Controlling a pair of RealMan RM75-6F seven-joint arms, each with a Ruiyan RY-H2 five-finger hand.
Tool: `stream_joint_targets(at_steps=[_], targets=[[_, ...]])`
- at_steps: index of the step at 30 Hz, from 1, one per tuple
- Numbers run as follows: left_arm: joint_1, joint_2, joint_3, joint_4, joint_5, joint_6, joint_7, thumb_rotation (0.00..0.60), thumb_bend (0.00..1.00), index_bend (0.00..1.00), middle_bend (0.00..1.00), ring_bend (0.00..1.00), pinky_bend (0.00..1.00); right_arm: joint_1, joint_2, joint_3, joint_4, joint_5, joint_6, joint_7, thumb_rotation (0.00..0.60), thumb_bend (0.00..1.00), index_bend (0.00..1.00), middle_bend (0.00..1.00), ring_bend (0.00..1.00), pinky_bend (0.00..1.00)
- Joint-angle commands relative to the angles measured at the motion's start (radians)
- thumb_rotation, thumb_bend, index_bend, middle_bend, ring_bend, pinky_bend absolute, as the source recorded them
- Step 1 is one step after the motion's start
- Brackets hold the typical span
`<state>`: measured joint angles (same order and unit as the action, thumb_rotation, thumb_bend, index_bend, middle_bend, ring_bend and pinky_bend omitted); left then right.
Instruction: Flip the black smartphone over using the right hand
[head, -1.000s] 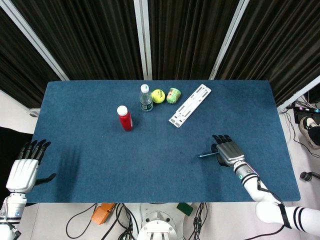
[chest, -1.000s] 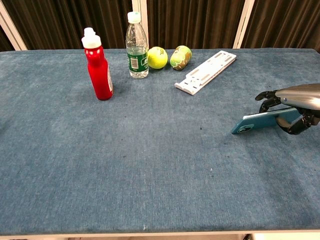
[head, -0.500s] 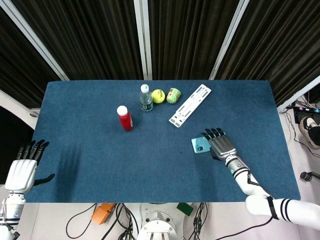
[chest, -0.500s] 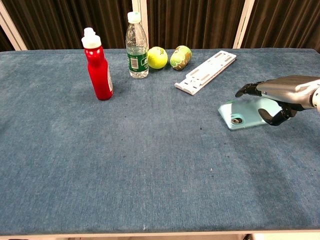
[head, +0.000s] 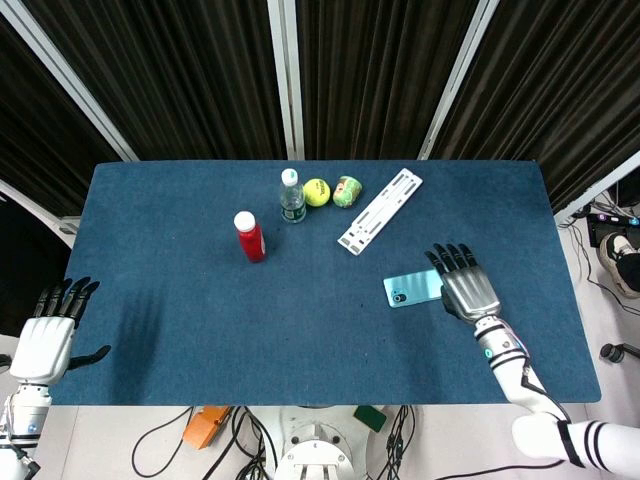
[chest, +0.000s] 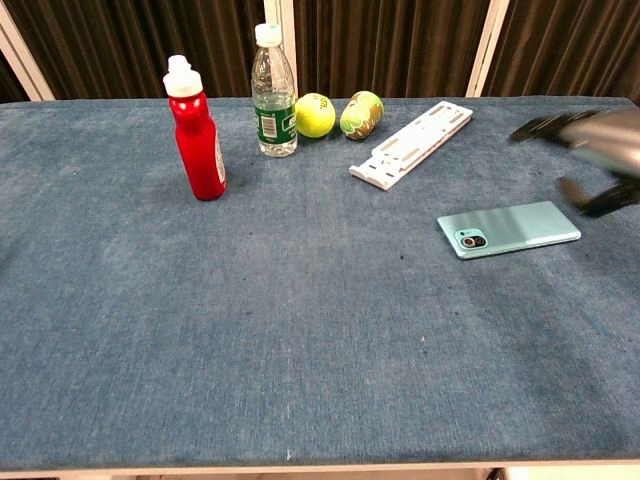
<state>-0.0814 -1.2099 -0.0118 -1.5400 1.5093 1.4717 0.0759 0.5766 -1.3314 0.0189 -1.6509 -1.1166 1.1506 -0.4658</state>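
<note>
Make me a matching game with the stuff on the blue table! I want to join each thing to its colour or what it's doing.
Things:
1. smartphone
2. squeeze bottle
3. tennis ball
4. right hand

Matches:
A. yellow-green, between the water bottle and another ball
B. open above the table, holding nothing
C. lying flat, light teal back with the camera facing up
D. red with a white cap, standing upright

Right pairs: 1-C, 2-D, 3-A, 4-B
</note>
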Motion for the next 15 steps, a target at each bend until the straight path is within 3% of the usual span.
stream_joint_targets(at_steps=[1,7,15], targets=[[0.002,0.0,-0.001,0.0,-0.001,0.003,-0.003,0.6,0.13,0.09,0.06,0.02,0.01,-0.152,0.097,-0.056,-0.068,-0.169,0.211,0.133,0.6,0.67,0.09,0.06,0.0,0.0],[0.01,-0.001,-0.003,0.002,-0.004,0.016,-0.01,0.6,0.13,0.09,0.06,0.02,0.01,-0.295,0.14,-0.082,-0.069,-0.249,0.39,0.249,0.6,0.39,0.07,0.06,0.0,0.0],[0.019,-0.004,-0.004,0.005,-0.003,0.031,-0.017,0.6,0.13,0.09,0.06,0.02,0.01,-0.394,0.177,-0.087,-0.053,-0.298,0.466,0.339,0.6,0.36,0.06,0.06,0.0,0.0]])
